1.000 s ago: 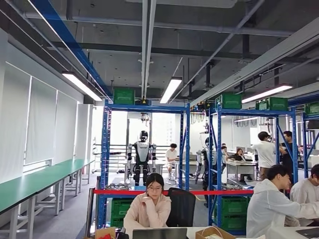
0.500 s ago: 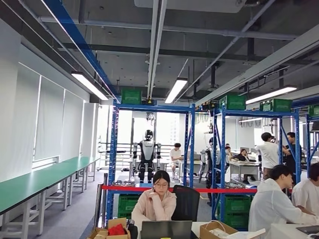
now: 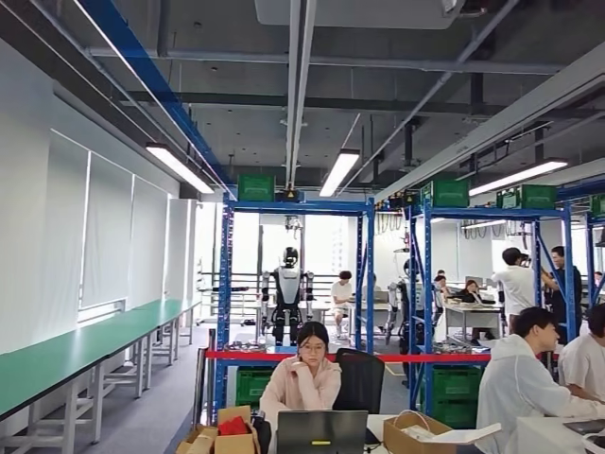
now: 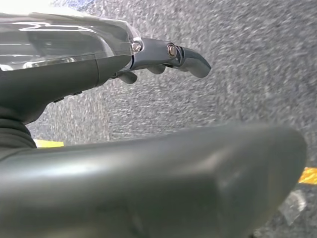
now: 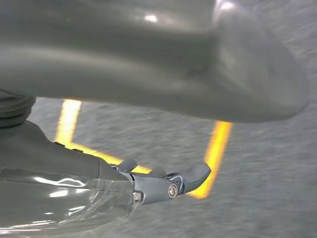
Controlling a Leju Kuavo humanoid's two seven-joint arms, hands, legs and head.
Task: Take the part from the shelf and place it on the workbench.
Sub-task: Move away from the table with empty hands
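Blue shelf stands far ahead of both hands, its parts too small to make out. Left hand and right hand hang over grey floor, fingers extended and apart, holding nothing; motion blurs the carpet.

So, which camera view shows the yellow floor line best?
The right wrist view: the yellow floor line runs broad across the grey floor. The left wrist view catches small yellow bits at its edges.
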